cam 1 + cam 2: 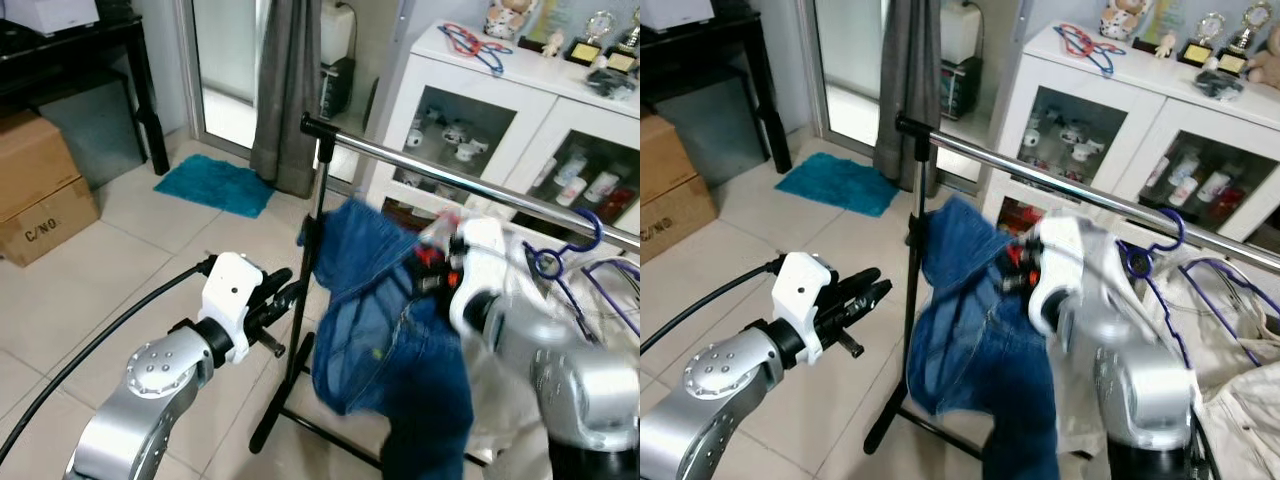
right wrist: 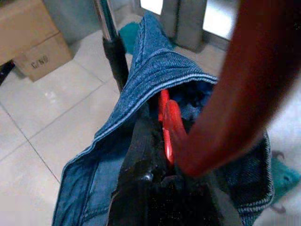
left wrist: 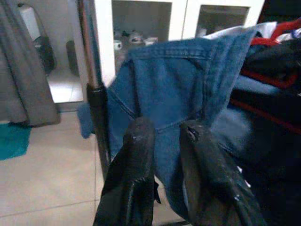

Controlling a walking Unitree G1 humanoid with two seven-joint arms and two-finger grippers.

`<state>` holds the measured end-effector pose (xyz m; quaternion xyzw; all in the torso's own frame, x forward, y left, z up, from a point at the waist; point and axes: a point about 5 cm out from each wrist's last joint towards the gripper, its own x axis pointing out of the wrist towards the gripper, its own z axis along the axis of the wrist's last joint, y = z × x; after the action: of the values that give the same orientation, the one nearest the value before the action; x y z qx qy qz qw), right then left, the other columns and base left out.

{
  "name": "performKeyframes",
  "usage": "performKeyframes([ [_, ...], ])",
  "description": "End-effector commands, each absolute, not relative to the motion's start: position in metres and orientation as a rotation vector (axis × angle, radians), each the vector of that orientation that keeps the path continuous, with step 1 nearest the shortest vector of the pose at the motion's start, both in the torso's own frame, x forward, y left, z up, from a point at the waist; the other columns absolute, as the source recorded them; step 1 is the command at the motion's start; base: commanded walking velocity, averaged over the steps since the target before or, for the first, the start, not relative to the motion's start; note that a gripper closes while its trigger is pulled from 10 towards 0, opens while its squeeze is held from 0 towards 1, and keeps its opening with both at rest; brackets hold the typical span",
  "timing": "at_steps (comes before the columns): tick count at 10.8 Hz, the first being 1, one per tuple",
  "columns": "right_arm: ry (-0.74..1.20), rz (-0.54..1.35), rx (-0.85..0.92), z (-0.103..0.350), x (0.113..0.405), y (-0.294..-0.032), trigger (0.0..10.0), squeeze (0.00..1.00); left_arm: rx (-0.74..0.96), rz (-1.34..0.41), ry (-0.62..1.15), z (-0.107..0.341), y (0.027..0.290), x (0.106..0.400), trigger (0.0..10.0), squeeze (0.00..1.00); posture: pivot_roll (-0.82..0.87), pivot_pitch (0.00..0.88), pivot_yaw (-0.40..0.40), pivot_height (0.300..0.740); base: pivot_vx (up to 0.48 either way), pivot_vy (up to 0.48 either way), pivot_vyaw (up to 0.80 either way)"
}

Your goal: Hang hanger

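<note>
Denim garment held up at the clothes rail's end

The right gripper (image 2: 162,141) pinches a red hanger (image 2: 165,123) inside the denim garment (image 1: 385,330) below the rail (image 1: 420,160); the left gripper (image 3: 162,136), fingers slightly apart, hovers beside the rail's upright post (image 1: 305,290).

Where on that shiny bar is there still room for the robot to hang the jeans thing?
The silver metal rail is bare between its black end post and the purple hangers. Toward the robot's right it is crowded: purple wire hangers and pale clothes hang there.
</note>
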<state>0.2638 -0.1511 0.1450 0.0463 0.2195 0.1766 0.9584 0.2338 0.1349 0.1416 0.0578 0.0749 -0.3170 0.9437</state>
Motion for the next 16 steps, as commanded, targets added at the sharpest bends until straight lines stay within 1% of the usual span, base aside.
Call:
performKeyframes([
  [1, 0.390, 0.349, 0.102, 0.153, 0.264, -0.151, 0.0, 0.00, 0.114, -0.639, 0.124, 0.149, 0.135, 0.234, 10.0, 0.00, 0.07, 0.000, -0.134, 0.740, 0.000, 0.000, 0.00],
  [3, 0.323, 0.356, 0.089, 0.159, 0.264, -0.144, 0.0, 0.00, 0.122, -0.647, 0.124, 0.151, 0.136, 0.238, 10.0, 0.00, 0.06, 0.000, -0.118, 0.740, 0.000, 0.000, 0.00],
  [5, 0.319, 0.445, 0.122, 0.160, 0.262, -0.135, 0.0, 0.00, 0.125, -0.643, 0.120, 0.151, 0.136, 0.238, 10.0, 0.00, 0.07, 0.000, -0.135, 0.740, 0.000, 0.000, 0.00],
  [6, 0.298, 0.457, 0.122, 0.161, 0.265, -0.132, 0.0, 0.00, 0.126, -0.650, 0.111, 0.153, 0.133, 0.243, 10.0, 0.00, 0.07, 0.000, -0.127, 0.740, 0.000, 0.000, 0.00],
  [8, 0.289, 0.463, 0.115, 0.158, 0.265, -0.130, 0.0, 0.00, 0.135, -0.660, 0.104, 0.152, 0.131, 0.245, 10.0, 0.00, 0.08, 0.000, -0.140, 0.740, 0.000, 0.000, 0.00],
  [9, 0.294, 0.461, 0.124, 0.156, 0.265, -0.130, 0.0, 0.00, 0.134, -0.656, 0.102, 0.152, 0.131, 0.244, 10.0, 0.00, 0.08, 0.000, -0.147, 0.740, -0.244, 0.000, 0.00],
  [11, 0.281, 0.472, 0.111, 0.159, 0.270, -0.128, 0.0, 0.00, 0.138, -0.668, 0.100, 0.154, 0.129, 0.247, 10.0, 0.00, 0.07, 0.000, -0.133, 0.740, -0.266, 0.000, 0.00],
  [13, 0.293, 0.452, 0.117, 0.153, 0.267, -0.131, 0.0, 0.00, 0.146, -0.660, 0.105, 0.151, 0.131, 0.246, 10.0, 0.00, 0.08, 0.000, -0.147, 0.740, -0.287, 0.000, 0.00],
  [16, 0.276, 0.435, 0.124, 0.154, 0.269, -0.129, 0.0, 0.00, 0.159, -0.679, 0.103, 0.152, 0.130, 0.251, 10.0, 0.00, 0.07, 0.000, -0.124, 0.740, -0.286, 0.000, 0.00],
])
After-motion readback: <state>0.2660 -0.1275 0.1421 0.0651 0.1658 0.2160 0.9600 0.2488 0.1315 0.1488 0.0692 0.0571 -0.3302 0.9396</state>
